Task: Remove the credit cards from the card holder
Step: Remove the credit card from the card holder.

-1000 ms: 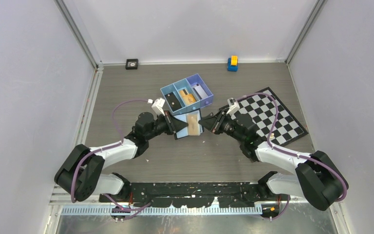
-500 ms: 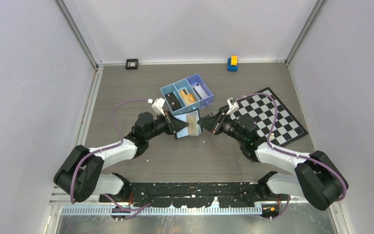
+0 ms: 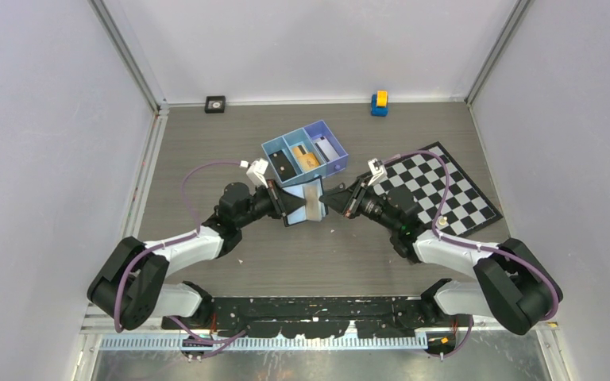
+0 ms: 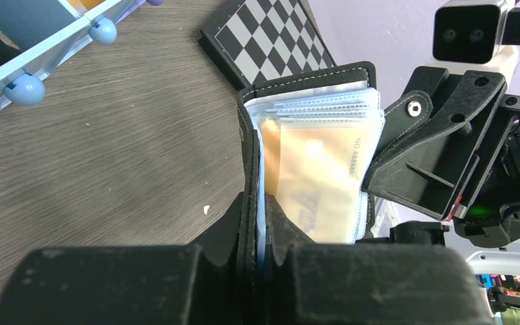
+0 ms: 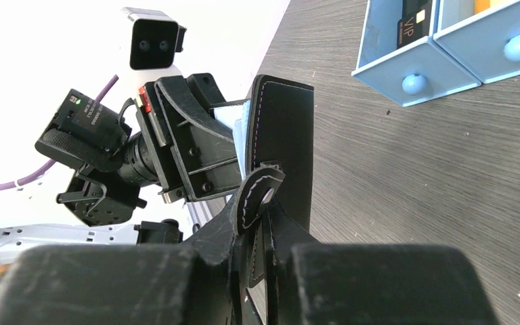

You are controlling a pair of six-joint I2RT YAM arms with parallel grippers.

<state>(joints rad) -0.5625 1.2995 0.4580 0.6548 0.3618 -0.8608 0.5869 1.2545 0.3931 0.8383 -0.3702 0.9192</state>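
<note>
**Right gripper (image 3: 332, 198) edges inward, card holder (image 3: 306, 202) narrows**

Both right and left gripper (image 3: 286, 205) clench one cover each, holding it aloft just beside the blue tray (image 3: 289, 134). Its orange-gold card (image 4: 318, 183) sits sleeved inside, likely harder to reach now.

soft, even light falls from above in the overhead view. the grey tabletop (image 3: 206, 135) shows no glare, and the arms (image 3: 191, 242) throw only short, faint shadows beneath themselves. the enclosure walls (image 3: 48, 119) read pale with a slight lilac cast, and their edges splay outward toward the corners. in the left wrist view the left gripper (image 4: 256, 217) is a dark, blurred mass along the bottom, while the card holder (image 4: 311, 73) and the orange-gold card (image 4: 318, 183) are crisp, with the embossed digits legible. in the right wrist view the right gripper (image 5: 257, 223) is likewise soft and underexposed, the upper left background is blown out to white, and the wood grain is sharp.
</note>
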